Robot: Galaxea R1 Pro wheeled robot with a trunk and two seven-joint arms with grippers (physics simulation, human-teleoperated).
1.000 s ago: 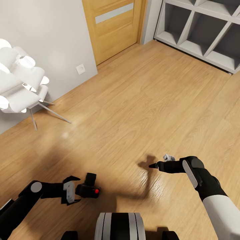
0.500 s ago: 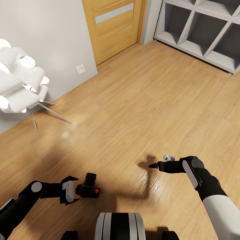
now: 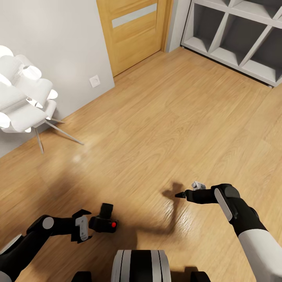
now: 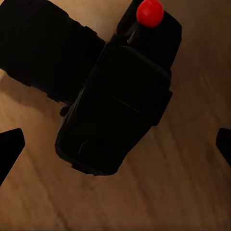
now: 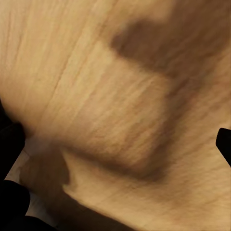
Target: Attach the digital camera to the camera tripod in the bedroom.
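Observation:
The digital camera lies on the light wood floor just ahead of my base, black with its red button showing. My left gripper sits just to the left of it, open. In the left wrist view the camera lies between and beyond the two fingertips, which stand far apart and do not touch it. My right gripper hovers over bare floor to the right, open and holding nothing; its fingertips frame only wood planks. The camera tripod is out of view.
A white petal-shaded lamp on thin metal legs stands at the left against the grey wall. A wooden door is at the back. A grey open shelf unit fills the back right. My base shows at the lower edge.
My left arm has drawn back slightly toward me, gripper with it. The camera and the right arm have not moved.

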